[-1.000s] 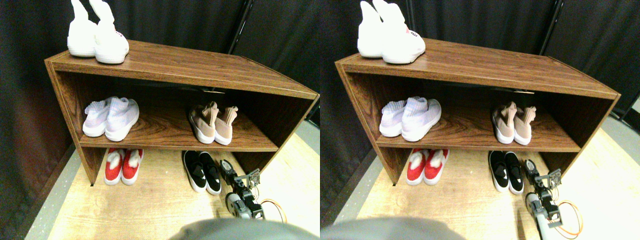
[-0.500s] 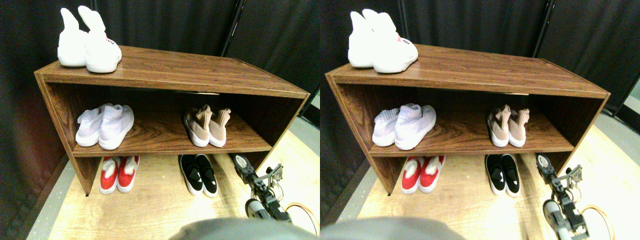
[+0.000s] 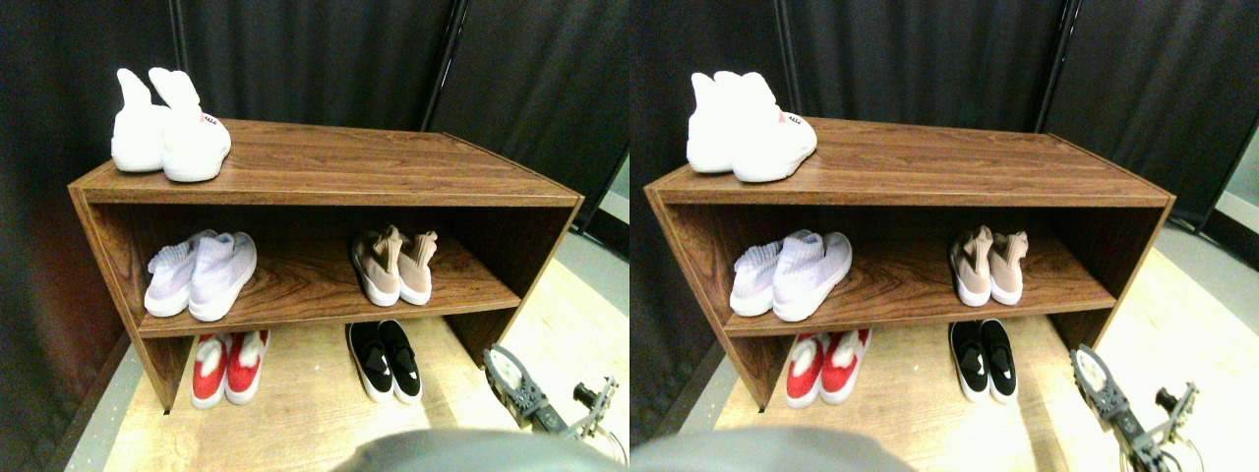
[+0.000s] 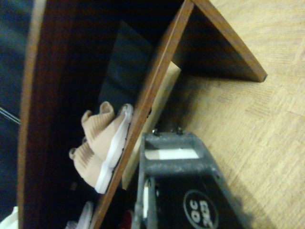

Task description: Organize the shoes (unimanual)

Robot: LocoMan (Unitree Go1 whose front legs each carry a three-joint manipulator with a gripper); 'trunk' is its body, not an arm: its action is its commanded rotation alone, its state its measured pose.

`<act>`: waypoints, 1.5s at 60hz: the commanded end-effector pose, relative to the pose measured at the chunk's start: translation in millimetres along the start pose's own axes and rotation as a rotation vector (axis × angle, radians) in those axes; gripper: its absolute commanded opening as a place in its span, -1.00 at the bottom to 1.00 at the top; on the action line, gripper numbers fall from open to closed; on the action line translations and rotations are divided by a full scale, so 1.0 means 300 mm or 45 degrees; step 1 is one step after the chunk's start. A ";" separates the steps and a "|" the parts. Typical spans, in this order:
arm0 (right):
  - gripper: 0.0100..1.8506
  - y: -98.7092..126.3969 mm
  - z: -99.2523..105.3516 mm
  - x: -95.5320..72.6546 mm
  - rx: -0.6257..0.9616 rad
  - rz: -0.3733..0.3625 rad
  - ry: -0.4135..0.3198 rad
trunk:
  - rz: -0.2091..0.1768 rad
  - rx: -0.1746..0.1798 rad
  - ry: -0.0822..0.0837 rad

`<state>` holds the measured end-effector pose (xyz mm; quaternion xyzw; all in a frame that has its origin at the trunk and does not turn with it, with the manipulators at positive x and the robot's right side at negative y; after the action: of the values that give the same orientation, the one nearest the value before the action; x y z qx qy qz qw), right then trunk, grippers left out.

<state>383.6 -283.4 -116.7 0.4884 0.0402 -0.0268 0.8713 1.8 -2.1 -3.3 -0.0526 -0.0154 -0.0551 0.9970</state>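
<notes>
While the beige-tan sneakers [image 3: 393,265] stand side by side on the right half of the wooden shoe rack's [image 3: 325,177] middle shelf, the right gripper [image 3: 511,379] hangs low over the pale wood floor [image 3: 295,413], well apart from them; whether its jaws are spread cannot be told.

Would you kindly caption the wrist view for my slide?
Wrist camera looks past the hand at tan shoes on the wooden rack's middle shelf.

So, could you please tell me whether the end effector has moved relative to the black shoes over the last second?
Yes. The end effector has drawn back to the right, away from the black shoes it stood beside, and now sits in front of the shoe rack's right side panel.
</notes>
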 end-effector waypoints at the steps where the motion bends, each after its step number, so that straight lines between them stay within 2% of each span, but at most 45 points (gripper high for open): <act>1: -0.94 0.069 0.007 -0.069 -0.020 0.137 -0.007 | -0.006 -0.010 -0.038; 5: -0.94 0.107 0.011 -0.099 -0.033 0.210 0.007 | -0.007 -0.012 -0.056; 10: -0.94 0.139 0.014 -0.119 -0.017 0.265 0.029 | -0.005 -0.016 -0.068; 11: -0.94 0.160 0.016 -0.131 -0.053 0.313 0.041 | -0.004 -0.018 -0.072; 13: -0.94 0.176 0.017 -0.141 -0.060 0.333 0.044 | -0.001 -0.022 -0.080; 20: -0.94 0.215 0.016 -0.159 -0.059 0.357 0.056 | 0.011 -0.029 -0.095; 23: -0.94 0.241 0.012 -0.168 -0.078 0.408 0.082 | 0.015 -0.032 -0.102; 26: -0.94 0.255 0.007 -0.173 -0.053 0.399 0.077 | 0.017 -0.035 -0.105; 29: -0.94 0.281 -0.009 -0.170 0.029 0.422 0.115 | 0.019 -0.040 -0.113; 34: -0.94 0.300 -0.023 -0.165 0.025 0.421 0.125 | 0.024 -0.043 -0.122; 37: -0.94 0.317 -0.036 -0.166 0.066 0.395 0.125 | 0.027 -0.044 -0.121; 43: -0.94 0.333 -0.061 -0.156 0.073 0.406 0.128 | 0.032 -0.048 -0.128; 49: -0.94 0.337 -0.087 -0.126 0.107 0.424 0.160 | 0.035 -0.050 -0.131; 59: -0.94 0.350 -0.112 -0.077 0.110 0.358 0.144 | 0.042 -0.051 -0.137; 65: -0.94 0.350 -0.118 -0.048 0.065 0.350 0.135 | 0.047 -0.055 -0.140; 72: -0.94 0.345 -0.121 -0.022 0.089 0.340 0.150 | 0.054 -0.064 -0.134; 90: -0.94 0.339 -0.137 -0.032 0.110 0.343 0.118 | 0.052 -0.059 -0.125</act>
<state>382.4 -197.0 -56.0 0.5236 0.0284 0.1039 0.8451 1.3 -1.4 -3.0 -0.0756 -0.0589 -0.0348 0.9948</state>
